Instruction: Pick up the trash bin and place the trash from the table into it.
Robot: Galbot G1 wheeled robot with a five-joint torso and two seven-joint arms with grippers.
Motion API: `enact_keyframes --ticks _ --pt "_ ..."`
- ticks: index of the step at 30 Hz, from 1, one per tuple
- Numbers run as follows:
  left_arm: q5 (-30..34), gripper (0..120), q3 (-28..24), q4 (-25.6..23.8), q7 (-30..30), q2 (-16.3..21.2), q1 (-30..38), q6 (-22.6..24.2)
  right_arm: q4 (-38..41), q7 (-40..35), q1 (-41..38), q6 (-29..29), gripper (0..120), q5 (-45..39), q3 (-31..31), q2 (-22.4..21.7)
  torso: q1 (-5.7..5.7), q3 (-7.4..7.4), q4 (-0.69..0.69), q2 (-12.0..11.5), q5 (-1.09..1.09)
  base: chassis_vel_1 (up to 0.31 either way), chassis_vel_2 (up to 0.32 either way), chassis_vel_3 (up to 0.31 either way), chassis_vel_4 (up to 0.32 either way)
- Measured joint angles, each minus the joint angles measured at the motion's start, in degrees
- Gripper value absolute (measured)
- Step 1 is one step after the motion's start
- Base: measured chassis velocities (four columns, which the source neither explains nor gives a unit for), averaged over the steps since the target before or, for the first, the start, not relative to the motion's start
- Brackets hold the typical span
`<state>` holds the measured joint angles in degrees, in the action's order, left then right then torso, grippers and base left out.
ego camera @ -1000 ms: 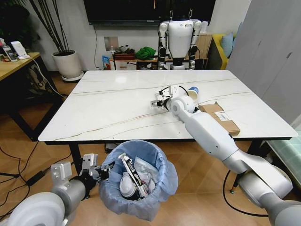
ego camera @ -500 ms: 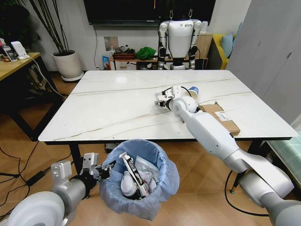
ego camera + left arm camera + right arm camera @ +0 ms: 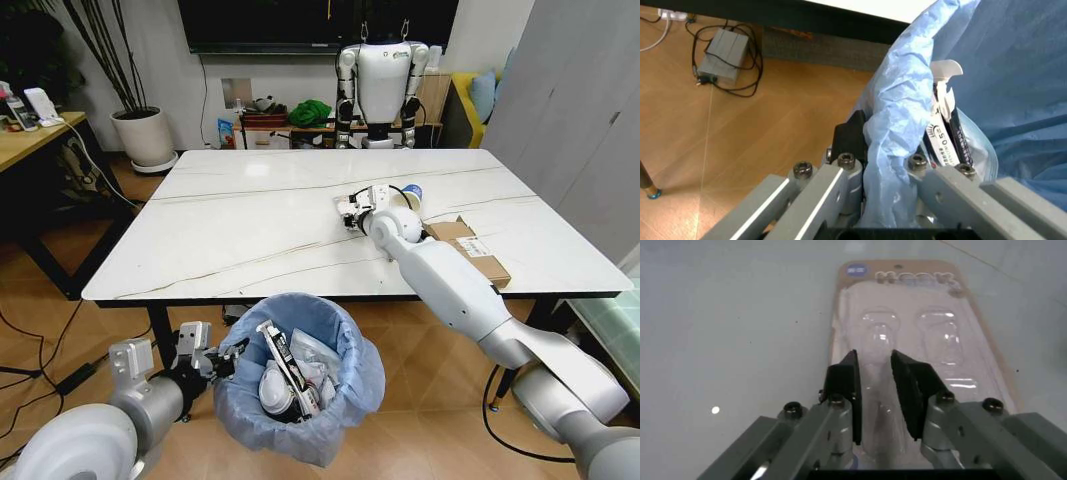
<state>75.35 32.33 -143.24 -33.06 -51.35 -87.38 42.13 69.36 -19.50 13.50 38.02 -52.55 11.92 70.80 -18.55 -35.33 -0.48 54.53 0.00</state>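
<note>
Right gripper point(image 3: 875, 390) on the table point(image 3: 250, 230): 2 fingers closing on a light, stiff, slippery blister pack point(image 3: 907, 335) at its near edge. Left gripper point(image 3: 883, 172) clamps the trash bin point(image 3: 300, 380) rim.

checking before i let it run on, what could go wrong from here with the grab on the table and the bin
The right gripper is closing on only one end of a flat blister pack, so it could slip or swing when lifted. The left gripper clamps mainly the thin blue bag at the trash bin rim; the liner may tear or pull loose. A paper cup close by could get knocked.
</note>
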Motion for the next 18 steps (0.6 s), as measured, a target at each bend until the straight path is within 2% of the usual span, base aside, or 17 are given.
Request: enact_keyframes --ticks 1,4,5,18 --pt "0.0 3 0.0 0.0 0.0 0.0 0.0 0.0 0.0 0.0 0.0 0.0 15 0.0 0.0 0.0 0.0 0.0 0.0 0.0 0.0 0.0 0.0 0.0 0.0" --pt "0.0 3 -0.1 0.0 0.1 -0.1 0.0 0.0 0.6 0.4 0.8 -0.1 2 0.7 0.0 -0.2 0.0 0.0 0.0 0.0 0.0 0.0 0.0 0.0 0.0" --pt "0.0 3 -0.1 0.0 0.1 -0.1 0.0 0.0 0.6 0.5 0.8 -0.1 1 0.9 0.0 -0.2 0.0 0.0 0.0 0.0 0.0 0.0 0.0 0.0 0.0" --pt "-0.2 3 -0.1 0.0 0.3 -0.2 -0.1 0.0 1.5 0.2 0.9 -0.5 0 0.6 -0.1 -0.2 0.0 -0.02 0.01 0.0 0.0 0.0 0.0 0.0 0.0"
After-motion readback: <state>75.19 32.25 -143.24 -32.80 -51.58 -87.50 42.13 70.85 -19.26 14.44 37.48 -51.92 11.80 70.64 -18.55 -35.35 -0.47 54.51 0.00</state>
